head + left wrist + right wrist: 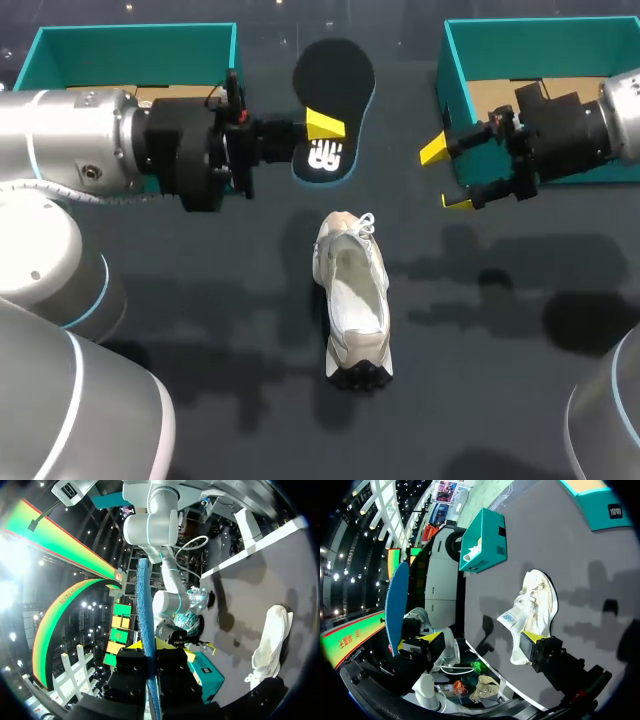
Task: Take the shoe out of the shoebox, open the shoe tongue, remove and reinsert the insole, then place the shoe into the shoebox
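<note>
**While the insole (333, 85) is out, the shoe (352, 300) waits empty**

As it lies mid-surface (500, 330) with its opening upward, the shoe is touched by neither claw. It is judged light, with a soft upper that would crumple and a firmer sole. The heel collar or the sole's sides look the soundest hold. The insole is held in the air beyond the shoe, well apart from it, with the left claw (322, 128) clamped near its middle. It appears thin and flexible, likely to bend on reinsertion, so steadying the shoe seems advisable. The right claw (447, 177) hovers beside the right-hand shoebox (540, 45), fingers apart, holding nothing. The left-hand shoebox (130, 45) stands at the surface's far left.
</note>
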Controlling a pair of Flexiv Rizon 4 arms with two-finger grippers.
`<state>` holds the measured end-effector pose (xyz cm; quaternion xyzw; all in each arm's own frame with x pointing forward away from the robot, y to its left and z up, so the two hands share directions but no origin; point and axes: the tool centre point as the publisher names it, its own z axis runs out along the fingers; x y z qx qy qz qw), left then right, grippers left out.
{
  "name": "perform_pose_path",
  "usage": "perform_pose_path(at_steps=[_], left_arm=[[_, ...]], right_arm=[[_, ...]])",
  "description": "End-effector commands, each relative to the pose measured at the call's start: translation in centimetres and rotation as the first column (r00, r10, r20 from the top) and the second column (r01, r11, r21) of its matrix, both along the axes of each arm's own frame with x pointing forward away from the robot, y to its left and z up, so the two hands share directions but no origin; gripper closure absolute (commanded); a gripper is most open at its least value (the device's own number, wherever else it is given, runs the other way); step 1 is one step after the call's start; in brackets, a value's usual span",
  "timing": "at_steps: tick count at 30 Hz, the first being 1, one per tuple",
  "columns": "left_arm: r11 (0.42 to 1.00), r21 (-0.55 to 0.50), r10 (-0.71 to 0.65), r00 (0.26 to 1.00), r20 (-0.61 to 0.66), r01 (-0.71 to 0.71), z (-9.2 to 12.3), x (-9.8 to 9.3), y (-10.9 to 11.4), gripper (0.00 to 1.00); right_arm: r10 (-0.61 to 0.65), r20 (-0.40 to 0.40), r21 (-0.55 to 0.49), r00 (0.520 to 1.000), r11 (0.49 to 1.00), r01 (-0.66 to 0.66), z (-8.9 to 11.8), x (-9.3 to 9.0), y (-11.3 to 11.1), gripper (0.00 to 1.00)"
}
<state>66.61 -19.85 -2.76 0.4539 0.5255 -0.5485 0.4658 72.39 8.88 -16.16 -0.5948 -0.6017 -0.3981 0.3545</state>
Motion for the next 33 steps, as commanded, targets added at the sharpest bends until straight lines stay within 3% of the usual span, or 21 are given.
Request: perform_pose_path(at_steps=[1, 3, 9, 22, 28, 33], left_arm=[[1.0, 0.024, 0.021, 0.999, -0.026, -0.02, -2.2, -0.6, -0.4, 1.0], [0.999, 0.038, 0.031, 0.998, -0.055, -0.029, -3.3, 0.0, -0.8, 1.0], [0.995, 0.067, 0.076, 0.995, 0.06, -0.08, -6.0, 2.5, -1.6, 1.0], [0.995, 0.067, 0.076, 0.995, 0.06, -0.08, -6.0, 2.5, -1.6, 1.0], [0.993, 0.072, 0.083, 0.991, 0.101, -0.091, -8.3, 4.3, -2.9, 1.0], [0.993, 0.08, 0.079, 0.987, 0.137, -0.091, -8.9, 5.0, -3.3, 1.0]], right_arm=[[-0.019, -0.007, 0.029, 1.0, 0.999, 0.019, 0.3, 1.0, 0.2, 0.0], [-0.056, 0.004, 0.052, 0.998, 0.997, 0.056, 1.0, 1.6, 0.1, 0.0], [-0.08, 0.036, 0.11, 0.996, 0.991, 0.075, 1.9, 2.8, 0.6, 0.0], [-0.066, 0.033, 0.117, 0.997, 0.991, 0.062, 2.0, 3.4, 0.9, 0.0], [-0.033, 0.054, 0.142, 0.998, 0.99, 0.025, 2.8, 4.4, 1.5, 0.0], [0.008, 0.026, 0.176, 1.0, 0.984, -0.012, 3.2, 4.5, 2.7, 0.0]])
